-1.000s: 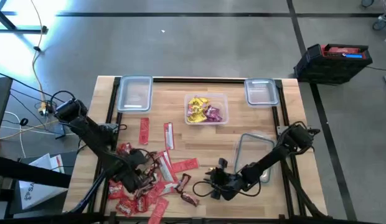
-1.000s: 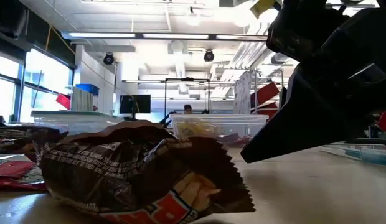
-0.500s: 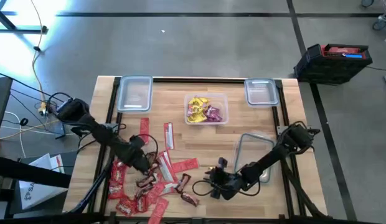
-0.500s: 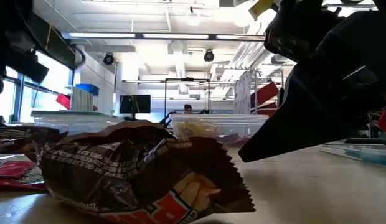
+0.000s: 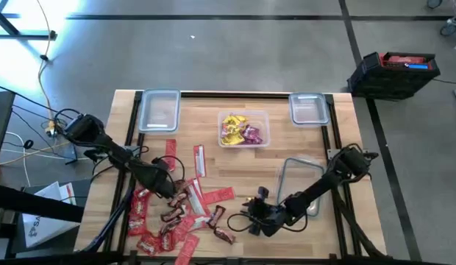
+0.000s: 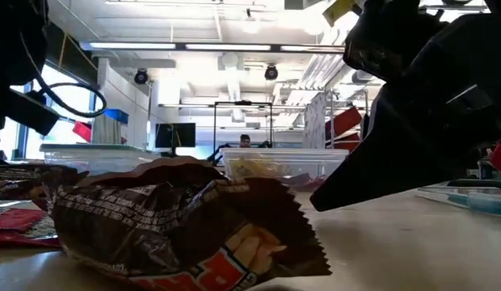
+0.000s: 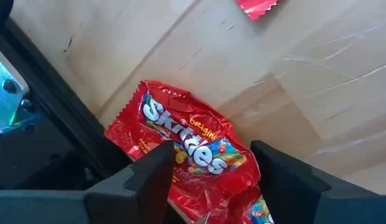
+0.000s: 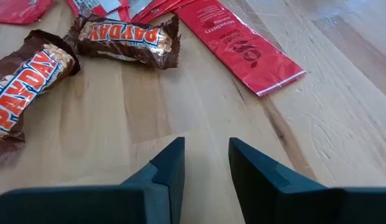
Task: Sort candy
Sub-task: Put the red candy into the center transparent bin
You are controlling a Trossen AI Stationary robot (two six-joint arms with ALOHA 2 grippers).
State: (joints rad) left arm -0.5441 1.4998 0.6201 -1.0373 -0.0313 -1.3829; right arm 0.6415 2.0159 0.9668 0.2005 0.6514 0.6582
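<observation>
Left hand [image 5: 171, 190] hangs over the pile of flat red rectangular candy packets [image 5: 169, 213] at the near left of the wooden surface [image 5: 235, 162]; its fingers [image 7: 149, 174] are parted around a red Skittles packet [image 7: 187, 146]. Right hand [image 5: 246, 217] rests low near the front edge, fingers [image 8: 174, 162] slightly apart and empty, just beside two dark brown Payday mini bars [image 8: 127, 38]. Yellow and purple-pink sweets [image 5: 241, 129] lie in the clear rectangular plastic container [image 5: 263, 116] at the centre rear.

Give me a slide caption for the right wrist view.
Right hand, fingers open, low over the wooden table facing two PayDay bars and a red packet.
</observation>
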